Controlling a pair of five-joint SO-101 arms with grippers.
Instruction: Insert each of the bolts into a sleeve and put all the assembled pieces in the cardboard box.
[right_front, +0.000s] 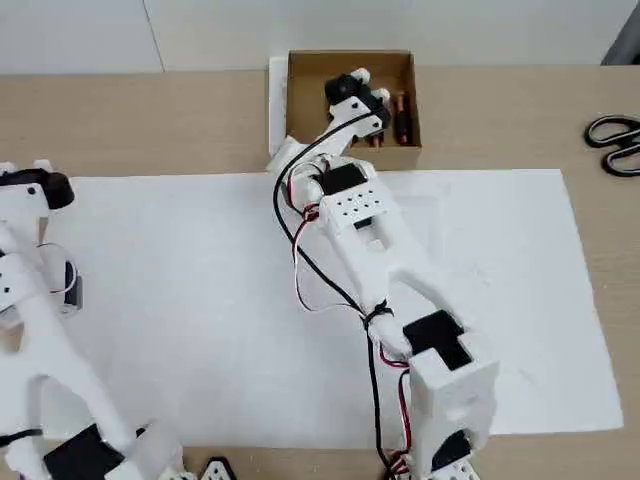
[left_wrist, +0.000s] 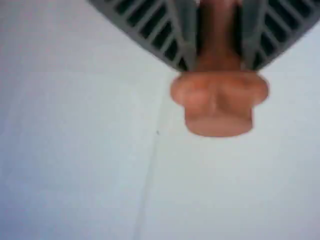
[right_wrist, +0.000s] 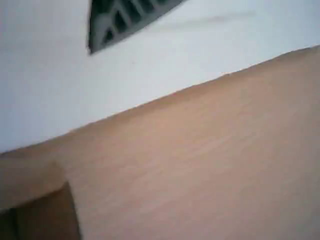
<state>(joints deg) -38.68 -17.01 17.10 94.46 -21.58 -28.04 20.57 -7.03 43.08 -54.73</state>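
The left gripper (left_wrist: 218, 50) is closed tightly on a copper-coloured bolt (left_wrist: 217, 102), well apart from the cardboard box (right_front: 305, 100). The right gripper (right_front: 362, 92) hangs over the box, just beside the pieces (right_front: 402, 118) lying inside; whether it is open or closed I cannot tell. It seems the placing step is in hand. Next, the held bolt must be carried to the box.

You are at what looks like a small robotics lab bench. The signs are a pale wooden tabletop (right_front: 130, 120) against a plain white wall (right_front: 80, 30), a large white paper sheet (right_front: 200, 270) laid as a work mat, two white plastic robot arms (right_front: 375, 245) trailing bare red and black wires (right_front: 374, 385), and black-handled scissors (right_front: 615, 143) near the edge.
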